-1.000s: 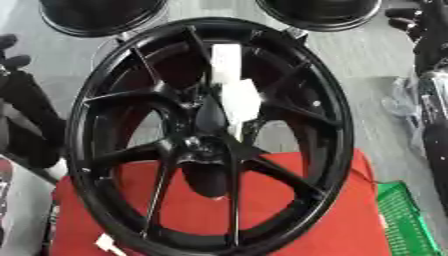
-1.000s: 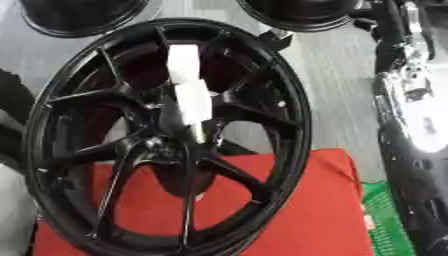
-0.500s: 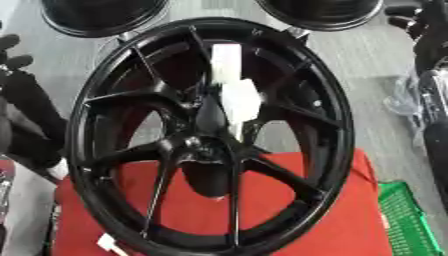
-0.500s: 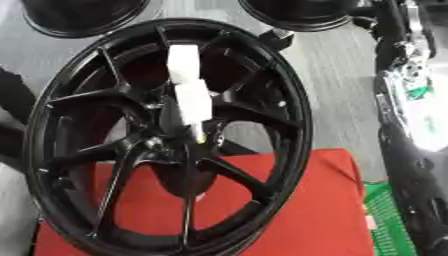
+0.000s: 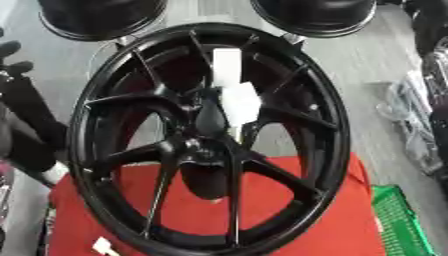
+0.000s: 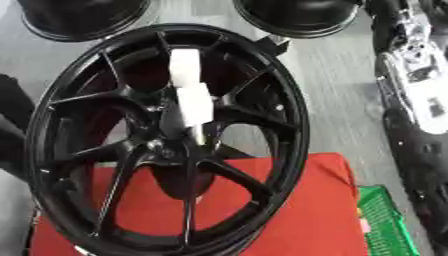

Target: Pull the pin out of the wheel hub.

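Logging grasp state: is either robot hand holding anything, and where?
Nothing visibly held. The white pin sits untouched in the wheel hub; the left robot hand's fingers are visible at the left edge.

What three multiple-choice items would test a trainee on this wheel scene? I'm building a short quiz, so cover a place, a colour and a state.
1. What does the black wheel stand on?
A. a red surface
B. a green crate
C. bare floor

2. What colour is the pin at the hub?
A. red
B. white
C. black

3. Where is the pin now?
A. lying on the floor
B. held in a hand
C. at the hub, with no hand on it

Answers:
1 A, red shows under the rim.
2 B, it stands out pale against the dark spokes.
3 C, nothing grips it.
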